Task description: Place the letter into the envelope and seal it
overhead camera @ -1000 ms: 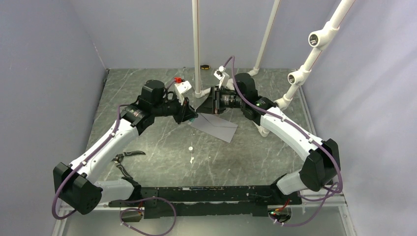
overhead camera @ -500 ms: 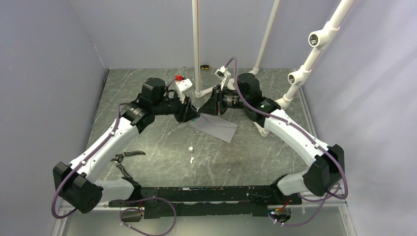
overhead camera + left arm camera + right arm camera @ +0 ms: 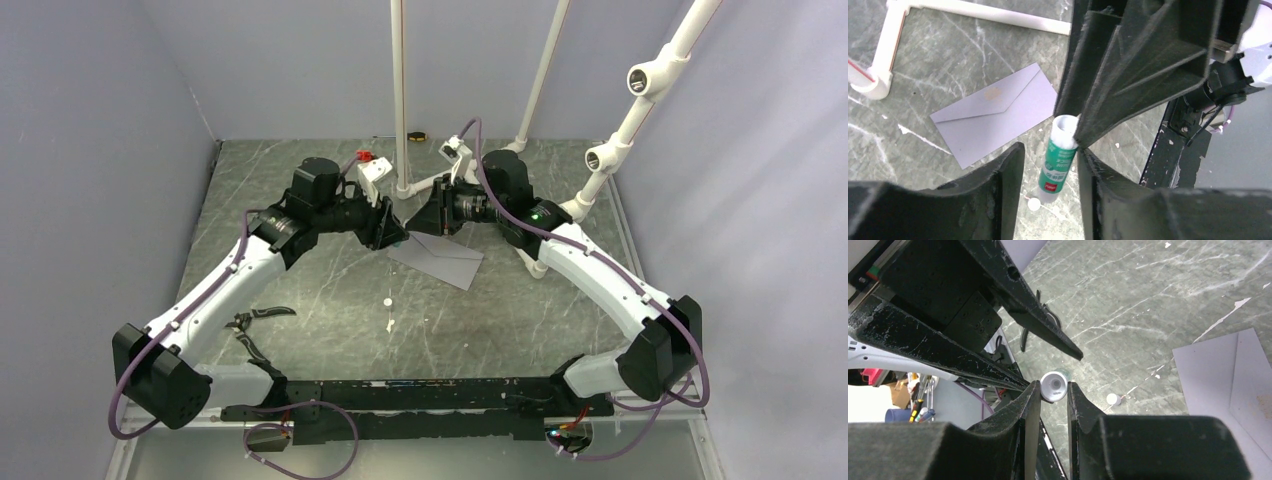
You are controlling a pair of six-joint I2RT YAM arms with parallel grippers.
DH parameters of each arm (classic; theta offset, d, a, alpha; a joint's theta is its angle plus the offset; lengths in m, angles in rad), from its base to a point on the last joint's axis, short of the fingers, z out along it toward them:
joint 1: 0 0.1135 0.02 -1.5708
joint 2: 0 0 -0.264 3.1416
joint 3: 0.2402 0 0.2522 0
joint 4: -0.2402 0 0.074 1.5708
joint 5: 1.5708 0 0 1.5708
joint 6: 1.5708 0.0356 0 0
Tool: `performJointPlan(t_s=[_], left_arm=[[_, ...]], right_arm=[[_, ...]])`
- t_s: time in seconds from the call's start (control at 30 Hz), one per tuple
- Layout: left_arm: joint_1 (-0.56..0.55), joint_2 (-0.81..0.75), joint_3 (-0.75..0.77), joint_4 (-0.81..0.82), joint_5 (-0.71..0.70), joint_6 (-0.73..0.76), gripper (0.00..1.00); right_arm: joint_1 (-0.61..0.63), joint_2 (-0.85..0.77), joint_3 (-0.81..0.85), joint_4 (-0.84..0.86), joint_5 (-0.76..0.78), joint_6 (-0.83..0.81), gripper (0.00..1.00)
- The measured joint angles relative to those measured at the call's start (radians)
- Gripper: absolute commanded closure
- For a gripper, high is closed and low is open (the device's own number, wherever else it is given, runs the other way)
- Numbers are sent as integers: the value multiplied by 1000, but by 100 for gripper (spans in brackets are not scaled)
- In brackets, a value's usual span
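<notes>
The grey envelope (image 3: 441,257) lies flat on the marbled table, its pointed flap folded down (image 3: 993,117), and its corner shows in the right wrist view (image 3: 1233,385). The tan letter is not in view. Both grippers meet in the air above the envelope's far left corner. My right gripper (image 3: 421,222) (image 3: 1053,385) is shut on the white end of a green glue stick (image 3: 1053,386). My left gripper (image 3: 394,232) (image 3: 1048,150) stands open around the stick's green body (image 3: 1060,155), with a gap on one side.
A small white cap (image 3: 387,301) (image 3: 1034,204) (image 3: 1113,399) and a white scrap (image 3: 390,323) lie in front of the envelope. White pipe uprights (image 3: 400,100) stand at the back. A black hand tool (image 3: 255,320) lies near the left arm.
My left gripper has opened but barely moved, and the tips of both grippers still meet over the envelope's corner. The envelope has not moved.
</notes>
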Motion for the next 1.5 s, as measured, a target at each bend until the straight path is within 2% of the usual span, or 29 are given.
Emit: performJointPlan(t_s=[0.1,0.27,0.67,0.83,0.93,1.07,1.23,1.33,1.43,1.5], left_arm=[[-3,0,-1,8,37,-3,73],[-5,-2,-16,32,66,1,77],[-3,-60,-56,97,61,0,51],[-3,-50,-56,99,60,-3,47],[-2,-40,-56,98,60,-3,50],[-2,-33,-56,97,61,4,60],[-3,-21,-74,107,67,20,58],[-3,-8,-80,54,63,29,60],[-3,14,-49,35,64,33,75],[-5,14,-38,23,65,38,81]], right_arm=[[0,0,0,3,11,10,98],[-3,0,0,-1,21,31,99],[-41,0,0,24,-15,141,99],[-44,0,0,36,-53,150,100],[-44,0,0,37,-69,152,100],[-44,2,0,37,-79,152,100],[-45,5,0,34,-79,156,100],[-46,13,0,35,-80,161,100],[-47,27,0,35,-79,167,99],[-49,34,2,39,-80,173,99]])
